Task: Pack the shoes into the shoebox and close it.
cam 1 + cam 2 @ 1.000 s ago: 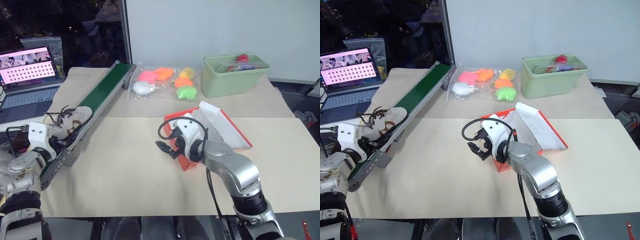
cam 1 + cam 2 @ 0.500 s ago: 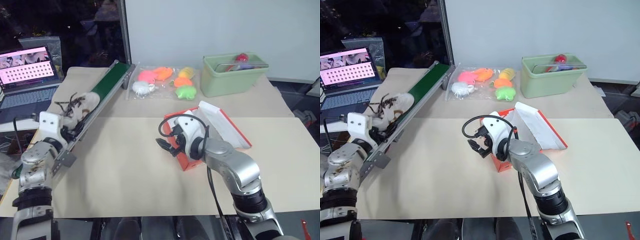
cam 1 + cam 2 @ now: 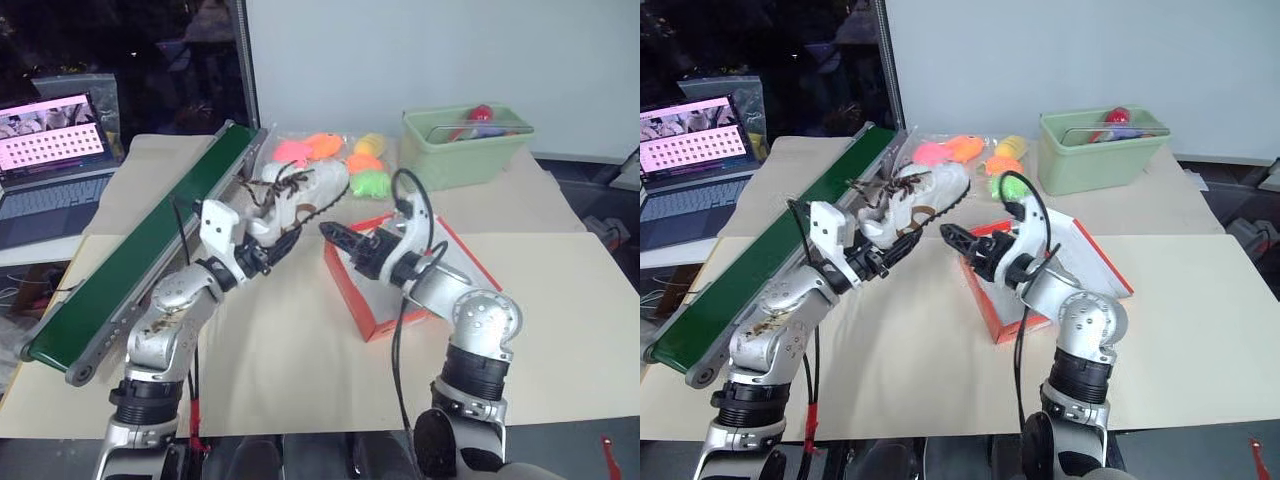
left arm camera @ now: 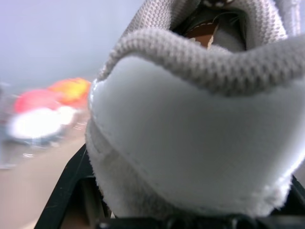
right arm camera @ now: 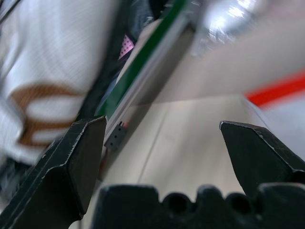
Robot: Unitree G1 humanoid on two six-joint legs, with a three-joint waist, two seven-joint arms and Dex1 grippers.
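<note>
Holding one white sneaker point(image 3: 300, 195) by the heel in the left claw point(image 3: 268, 243), clamped, aloft between the green conveyor point(image 3: 140, 262) and the orange-red shoebox point(image 3: 372, 318). Toe pointing far-right, toward the bagged soft toys point(image 3: 325, 150); dark laces dangling loose. Right claw point(image 3: 338, 239) spread wide, empty, just right of the shoe, above the shoebox's left side. Shoebox open on the tabletop point(image 3: 280, 360), white inside.

Handling, judged: light, soft mesh upper, firmer sole and heel counter; best gripped at heel or across the sole edges. Loose laces likely to snag on the box wall. No legible branding or writing.
</note>
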